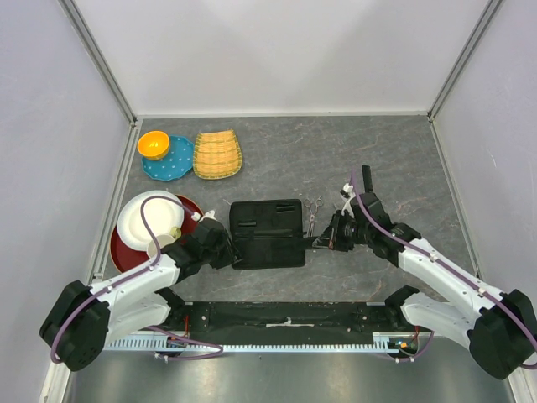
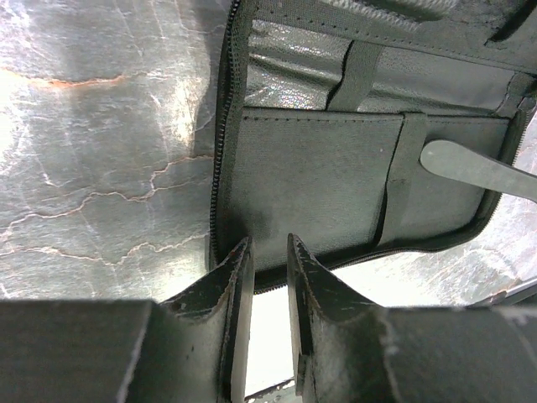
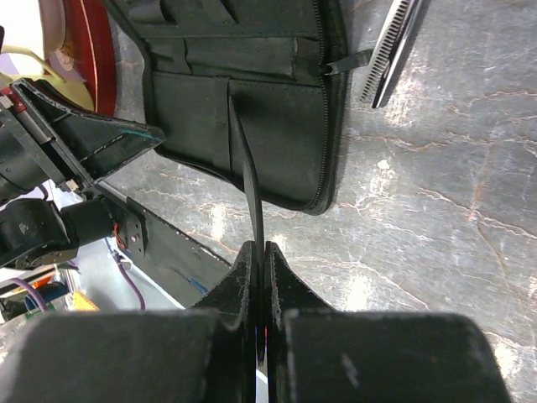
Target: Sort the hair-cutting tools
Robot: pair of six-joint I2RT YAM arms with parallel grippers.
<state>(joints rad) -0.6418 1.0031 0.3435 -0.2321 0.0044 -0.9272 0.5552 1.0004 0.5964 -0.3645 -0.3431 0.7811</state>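
A slim dark tool sits clamped in my right jaws, tip inside the case at twelve o'clock; left jaws parted.

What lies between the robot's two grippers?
An open black zip case spans the stretch between the left gripper and the right gripper, which pinches a slim dark tool; the top view shows it.

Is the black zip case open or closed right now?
Open. The flat black rectangular zip case lies spread flat; both wrist views show its inner pockets and straps, zipper undone.
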